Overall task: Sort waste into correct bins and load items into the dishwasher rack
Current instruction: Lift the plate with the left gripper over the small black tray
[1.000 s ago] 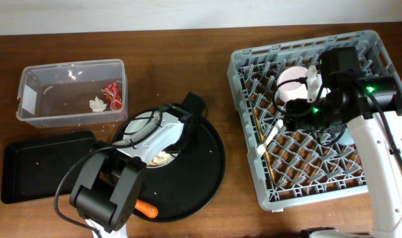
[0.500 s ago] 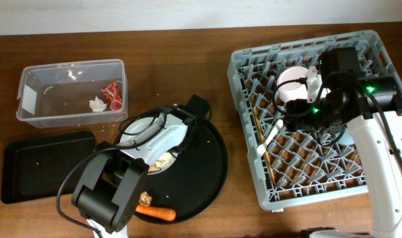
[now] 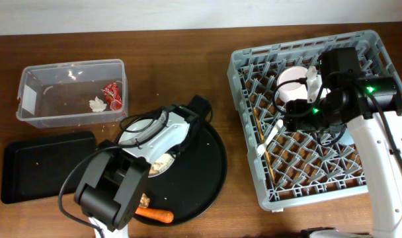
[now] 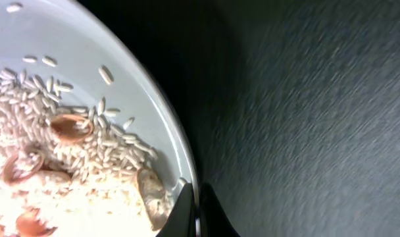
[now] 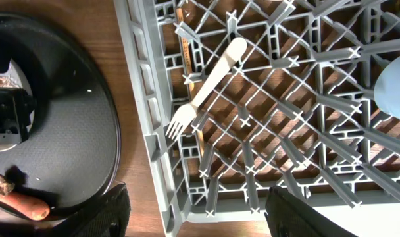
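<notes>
I see my left arm, left of the dishwasher rack, as a white shell link with thin black cables looped over it and chunky black joint blocks. My right arm, over the rack, has a long white link, black joints with two green lights, a black cable and matte black fingers

My worktop is dark brown wood with a streaky grain. A pale wall runs behind its far edge. A large round black tray lies flat near the near edge, a little left of the middle. In my left wrist view its surface is matt and finely textured. In my right wrist view its raised rim has bare wood just beside it.
</notes>
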{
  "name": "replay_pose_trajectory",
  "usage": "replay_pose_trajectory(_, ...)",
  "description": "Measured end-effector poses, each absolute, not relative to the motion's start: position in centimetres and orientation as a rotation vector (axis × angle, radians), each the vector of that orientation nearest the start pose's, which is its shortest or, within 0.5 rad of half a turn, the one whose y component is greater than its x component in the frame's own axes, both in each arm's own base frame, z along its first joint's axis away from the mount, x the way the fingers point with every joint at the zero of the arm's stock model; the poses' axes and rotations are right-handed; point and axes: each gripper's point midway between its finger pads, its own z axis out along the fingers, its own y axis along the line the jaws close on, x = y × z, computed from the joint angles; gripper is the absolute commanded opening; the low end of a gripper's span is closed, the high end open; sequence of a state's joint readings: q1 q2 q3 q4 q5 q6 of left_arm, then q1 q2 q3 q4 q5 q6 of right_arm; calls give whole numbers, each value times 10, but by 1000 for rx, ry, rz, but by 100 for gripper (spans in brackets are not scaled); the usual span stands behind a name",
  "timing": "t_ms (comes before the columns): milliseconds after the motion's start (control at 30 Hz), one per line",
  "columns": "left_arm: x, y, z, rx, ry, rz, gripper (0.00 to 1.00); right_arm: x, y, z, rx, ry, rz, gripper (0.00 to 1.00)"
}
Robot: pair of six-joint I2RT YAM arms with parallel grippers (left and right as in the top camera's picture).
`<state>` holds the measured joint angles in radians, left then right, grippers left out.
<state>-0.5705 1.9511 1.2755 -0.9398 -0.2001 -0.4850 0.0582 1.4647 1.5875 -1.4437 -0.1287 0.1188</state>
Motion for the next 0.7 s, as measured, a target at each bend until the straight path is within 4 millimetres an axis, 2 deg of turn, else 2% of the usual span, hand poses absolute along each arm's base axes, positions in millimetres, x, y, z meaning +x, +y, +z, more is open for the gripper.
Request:
replay_pose_trajectory(200, 293, -144, 22, 164, 3120, 396, 0, 286, 39, 229, 66, 2896, 218, 69)
replay_pose_trajectory(467, 297, -147, 38, 165, 3123, 404, 0, 286, 39, 229, 65, 2896, 218, 69)
replay_pose_trajectory(700, 288, -132, 47, 169, 3142, 529, 0, 286, 39, 229, 64, 2896, 218, 69)
